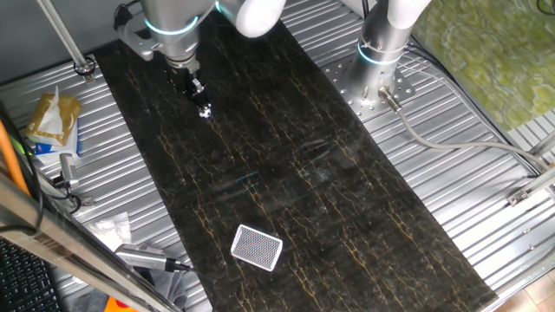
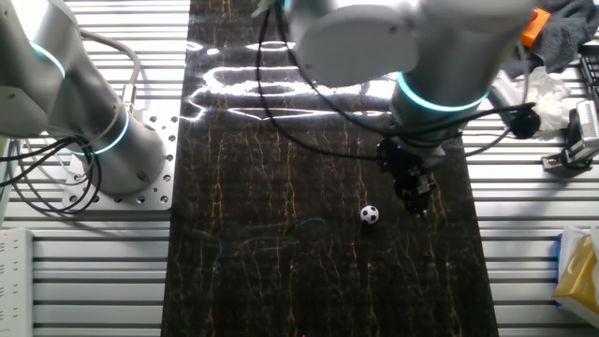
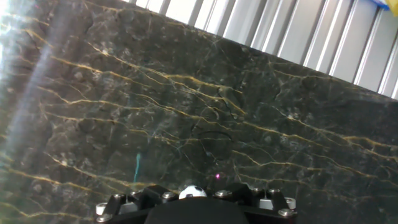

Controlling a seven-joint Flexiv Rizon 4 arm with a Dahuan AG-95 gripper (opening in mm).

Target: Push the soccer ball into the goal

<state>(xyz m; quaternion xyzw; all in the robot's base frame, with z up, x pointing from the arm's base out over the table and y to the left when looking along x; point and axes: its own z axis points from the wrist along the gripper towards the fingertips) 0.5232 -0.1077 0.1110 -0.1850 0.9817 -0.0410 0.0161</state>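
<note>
Gripper (image 1: 196, 87) sits right behind the soccer ball (image 1: 205, 110), can't tell if fingers are closed. Next: a long straight shove toward the goal (image 1: 257, 247).

Black gold-veined marble slab (image 1: 347, 217), soccer ball (image 1: 205, 110), goal (image 1: 257, 247) well apart

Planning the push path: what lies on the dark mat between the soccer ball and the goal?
Nothing. In the fixed view showing both, bare dark marbled mat runs from the soccer ball to the goal.
</note>
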